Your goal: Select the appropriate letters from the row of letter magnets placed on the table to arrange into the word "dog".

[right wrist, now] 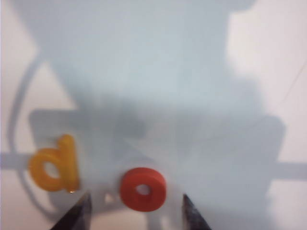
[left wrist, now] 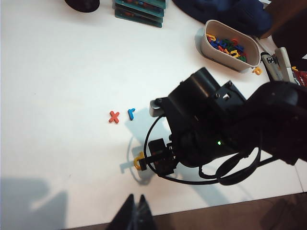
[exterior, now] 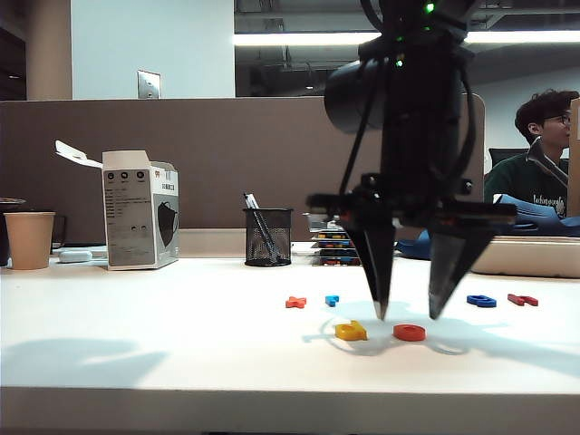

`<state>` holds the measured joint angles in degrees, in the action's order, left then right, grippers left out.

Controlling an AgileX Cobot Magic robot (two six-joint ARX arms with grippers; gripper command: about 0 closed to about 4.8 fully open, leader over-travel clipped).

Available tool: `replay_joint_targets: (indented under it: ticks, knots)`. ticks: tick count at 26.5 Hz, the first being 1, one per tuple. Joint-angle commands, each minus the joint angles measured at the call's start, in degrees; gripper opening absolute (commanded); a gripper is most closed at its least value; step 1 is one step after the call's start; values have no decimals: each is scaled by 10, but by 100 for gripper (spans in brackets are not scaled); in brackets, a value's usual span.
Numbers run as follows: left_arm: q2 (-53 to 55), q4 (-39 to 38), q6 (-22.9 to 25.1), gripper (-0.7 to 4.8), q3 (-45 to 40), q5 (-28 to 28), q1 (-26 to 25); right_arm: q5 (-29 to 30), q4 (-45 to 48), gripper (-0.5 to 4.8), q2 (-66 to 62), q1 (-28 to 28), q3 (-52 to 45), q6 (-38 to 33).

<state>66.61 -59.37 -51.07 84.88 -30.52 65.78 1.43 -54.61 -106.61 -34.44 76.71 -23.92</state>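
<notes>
Right gripper (exterior: pixel 408 314) over front-centre of surface (exterior: pixel 136 317), jaws released, tips straddling orange-red "o" (exterior: pixel 410 333), not gripping. Yellow "d" (exterior: pixel 351 332) just beside "o", both near front edge. Blue "g" (exterior: pixel 481 300) and dark red piece (exterior: pixel 522 299) farther back, toward right edge. Orange x (exterior: pixel 295 302) and light blue piece (exterior: pixel 332 300) behind "d". Left front of surface bare. Left gripper (left wrist: pixel 135 213) at front edge, jaws clenched, nothing held. Box (exterior: pixel 140 210) print unreadable.

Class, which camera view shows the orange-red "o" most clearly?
The right wrist view: the orange-red "o" sits low in the frame between the open right pincer tips. The exterior view shows it small and edge-on; the left wrist view hides it behind the arm.
</notes>
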Motion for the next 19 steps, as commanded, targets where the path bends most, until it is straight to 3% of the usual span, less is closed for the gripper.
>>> replay_joint_targets:
  ticks: [1, 10, 19]
  knots:
    - [-1, 2, 0, -6, 2, -3, 0, -2, -12, 236, 3, -1, 26, 10]
    - [-1, 2, 0, -6, 2, -3, 0, -56, -31, 235, 3, 25, 71, 45]
    - [-1, 2, 1, -6, 2, -3, 0, -56, -19, 235, 3, 133, 78, 118]
